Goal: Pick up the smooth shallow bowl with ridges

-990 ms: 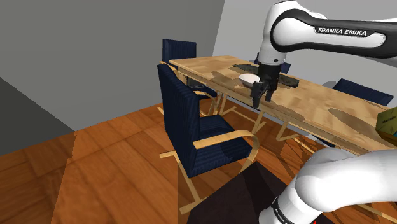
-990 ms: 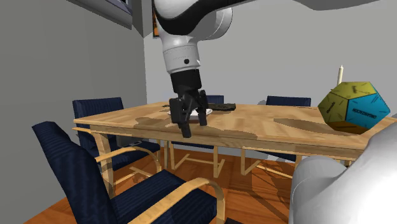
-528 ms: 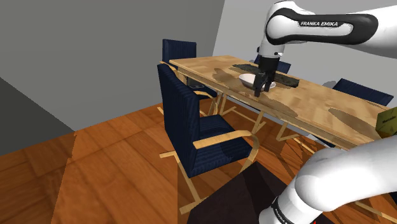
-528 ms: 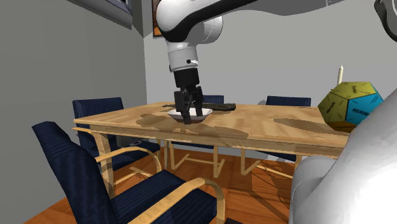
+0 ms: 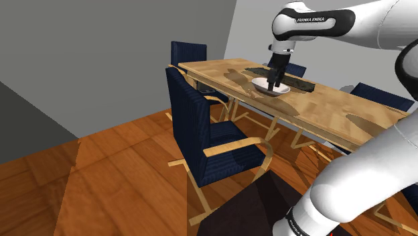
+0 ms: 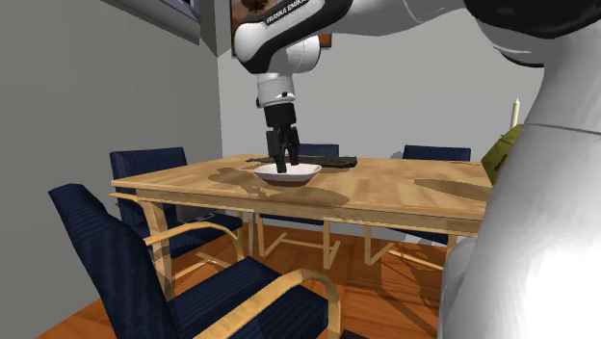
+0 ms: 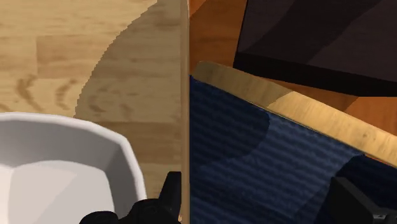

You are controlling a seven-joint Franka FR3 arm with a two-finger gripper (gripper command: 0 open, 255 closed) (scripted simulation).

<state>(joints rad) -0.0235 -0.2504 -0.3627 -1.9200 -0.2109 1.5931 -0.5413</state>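
Note:
A white shallow bowl (image 5: 274, 88) sits on the wooden table (image 5: 335, 110), towards its far end in the shoulder view. My black gripper (image 5: 272, 85) points down near the bowl, with its fingertips still above the rim and short of it. From the second exterior view the gripper (image 6: 282, 168) seems to hang over the bowl (image 6: 297, 174) on its left part. In the wrist view the bowl (image 7: 57, 172) lies just outside one finger (image 7: 156, 207). The other finger (image 7: 359, 200) stands well apart, so the gripper is open and holds nothing.
A dark flat mat (image 5: 298, 82) lies just behind the bowl. Blue chairs with wooden arms (image 5: 201, 127) (image 6: 144, 274) stand along the table's edge, one directly under the hand. A greenish many-sided object (image 6: 501, 154) and a candle (image 6: 515, 111) stand at the table's other end.
The gripper has travelled from the table's near edge, by the chair, towards the bowl. Its fingers stay apart. The bowl has not moved.

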